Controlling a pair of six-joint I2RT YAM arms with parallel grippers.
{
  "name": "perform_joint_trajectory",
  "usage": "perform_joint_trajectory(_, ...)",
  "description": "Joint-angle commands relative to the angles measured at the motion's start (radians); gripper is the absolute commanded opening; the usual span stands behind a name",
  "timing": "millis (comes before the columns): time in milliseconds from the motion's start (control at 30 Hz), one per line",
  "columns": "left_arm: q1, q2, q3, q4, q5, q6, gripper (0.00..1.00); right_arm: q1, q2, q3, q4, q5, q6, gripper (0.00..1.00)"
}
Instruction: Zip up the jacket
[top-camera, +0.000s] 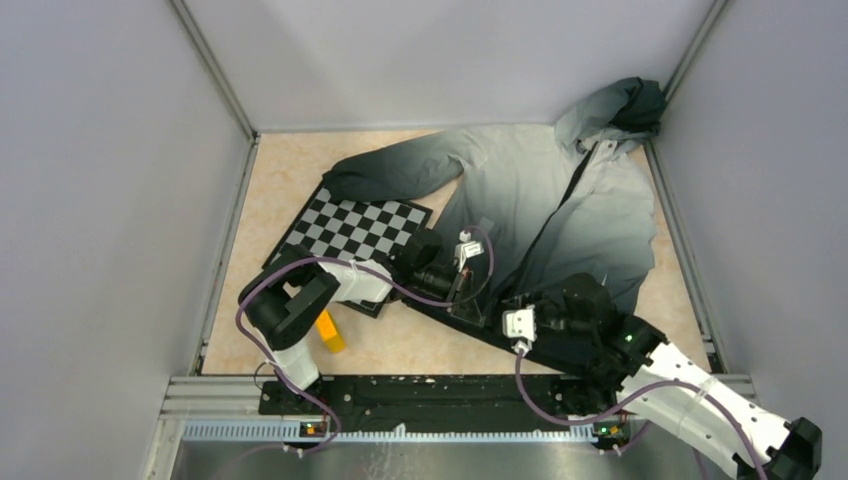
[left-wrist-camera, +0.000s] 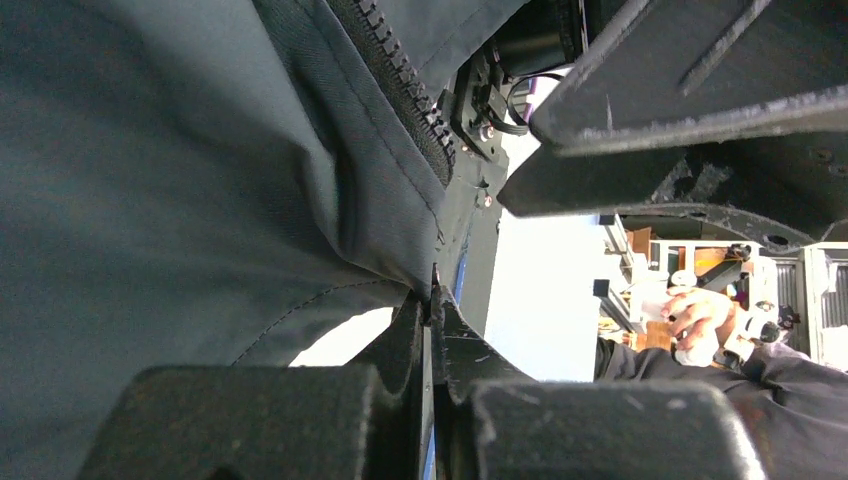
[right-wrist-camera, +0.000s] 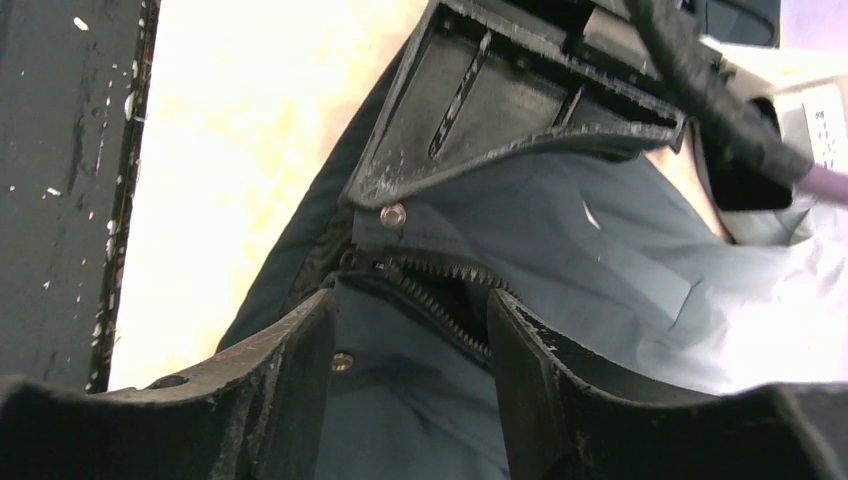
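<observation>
The jacket (top-camera: 560, 200) lies spread over the right half of the table (top-camera: 280, 190). Its dark hood (top-camera: 625, 105) is bunched in the far right corner and its black hem reaches toward the near edge, close to the middle. One sleeve stretches left along the far side and ends above the checkerboard (top-camera: 355, 225), which sits left of centre. The zipper (top-camera: 560, 225) runs as a dark diagonal from the hood down to the hem, and the two front panels are parted along it.

At the hem end, the left gripper (left-wrist-camera: 432, 300) is pinched tight on the edge of one front panel. Its fingers meet on the fabric just beside the line of zipper teeth, which climbs away from them in the left wrist view.

The right gripper (right-wrist-camera: 412, 305) sits at the same spot from the other side. Its jaws are apart and straddle the exposed teeth, with a metal snap (right-wrist-camera: 393, 214) just past the fingertips and the left gripper's fingers directly above. Whether its pads press on the cloth is hard to judge from this angle, and I can't make out a slider. In the overhead view both wrists crowd together over the black hem, near the table's near edge.

A small yellow object (top-camera: 330, 332) lies by the near left corner, beside the left arm's base.
</observation>
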Motion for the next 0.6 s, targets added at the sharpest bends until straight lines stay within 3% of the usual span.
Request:
perform_joint_trajectory(0, 0.002, 0.015, 0.0, 0.055, 0.06, -0.02, 0.0, 0.069, 0.063, 0.002, 0.157, 0.04, 0.021, 0.54)
perform_joint_trajectory(567, 0.002, 0.002, 0.002, 0.053, 0.064, -0.026, 0.0, 0.12, 0.131, -0.02, 0.184, 0.09, 0.189, 0.4)
